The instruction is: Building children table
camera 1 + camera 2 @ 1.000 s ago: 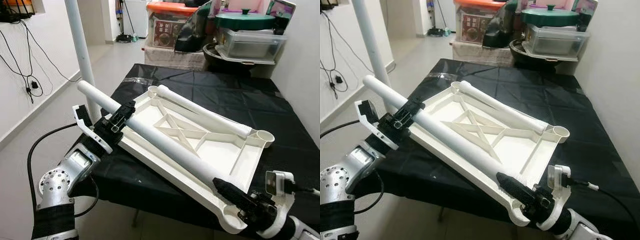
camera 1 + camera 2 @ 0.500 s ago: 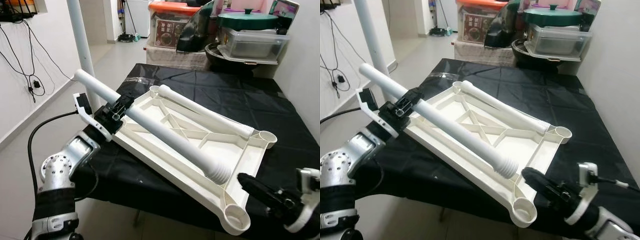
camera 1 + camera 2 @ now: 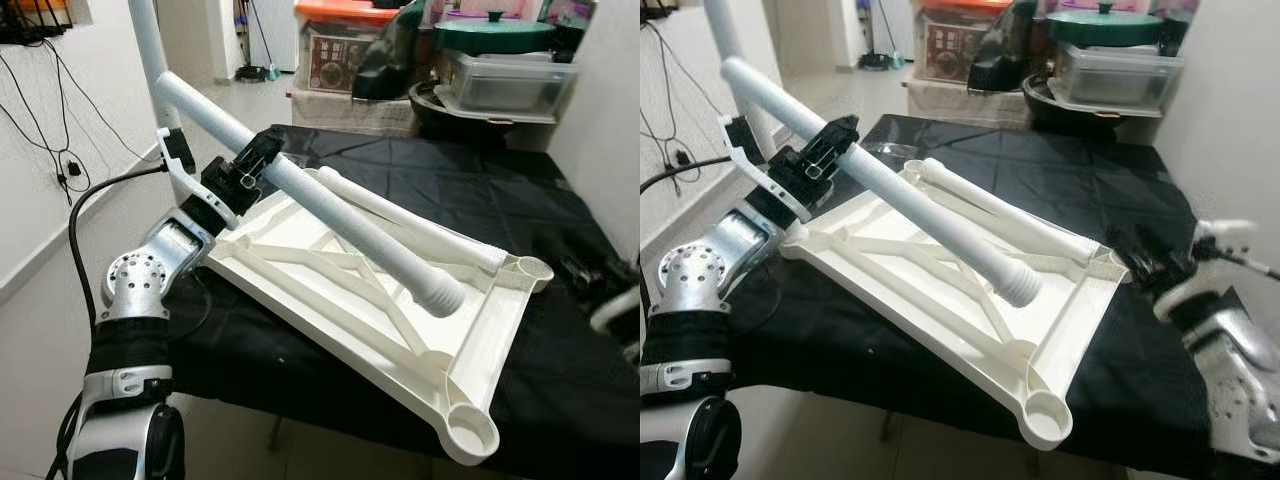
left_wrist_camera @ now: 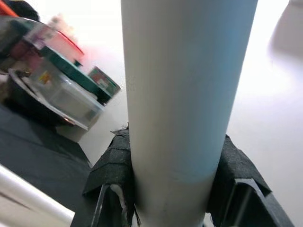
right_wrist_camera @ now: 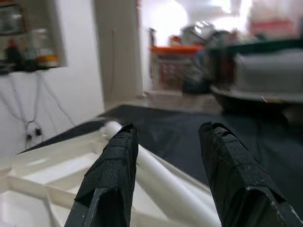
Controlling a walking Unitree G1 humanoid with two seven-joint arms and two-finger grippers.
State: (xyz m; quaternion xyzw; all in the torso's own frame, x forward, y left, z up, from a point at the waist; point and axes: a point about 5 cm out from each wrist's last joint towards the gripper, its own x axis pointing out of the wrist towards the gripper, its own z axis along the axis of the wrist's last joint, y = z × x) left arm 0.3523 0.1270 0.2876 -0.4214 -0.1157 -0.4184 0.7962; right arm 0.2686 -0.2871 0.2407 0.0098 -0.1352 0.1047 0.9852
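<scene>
A long white table leg (image 3: pixel 330 205) slants over the upside-down tabletop (image 3: pixel 460 350) on the black table (image 3: pixel 440 170). The left gripper (image 3: pixel 248 172) pinches it near its top. The right gripper (image 5: pixel 165 156) hangs spread apart by the table's right edge.

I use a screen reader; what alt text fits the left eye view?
The left claw holds a white table leg slanted above an upturned white tabletop on a black-covered table. A second leg lies on the tabletop, and storage boxes stand behind.
</scene>
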